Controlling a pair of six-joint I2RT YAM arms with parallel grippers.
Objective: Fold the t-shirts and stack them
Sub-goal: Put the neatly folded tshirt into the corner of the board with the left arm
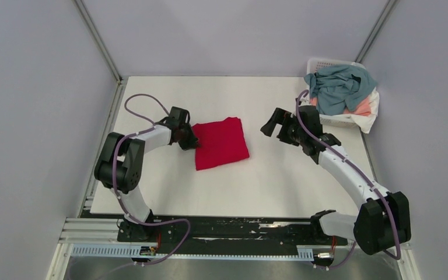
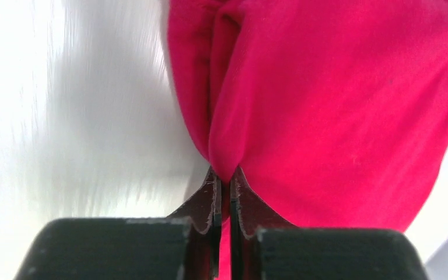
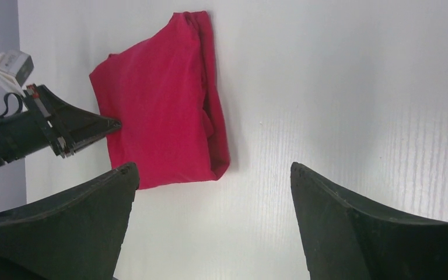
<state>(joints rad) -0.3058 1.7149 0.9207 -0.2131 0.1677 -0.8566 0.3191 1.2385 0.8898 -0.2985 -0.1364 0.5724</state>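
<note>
Tabletop (image 1: 291, 181) surrounds the folded red t-shirt (image 1: 221, 143); left hand (image 1: 190, 142) pinches its edge.

This is looking like a robotics lab cell: grey panel walls (image 1: 35, 87) are standing beyond and beside the left gripper (image 1: 191, 142) and right gripper (image 1: 271, 122), while aluminium rails (image 1: 87, 235) at the near table edge are carrying the arm bases (image 1: 329, 221).

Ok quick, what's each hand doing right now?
Left hand: closed, pinching the red t-shirt.
Right hand: open, holding nothing.
</note>
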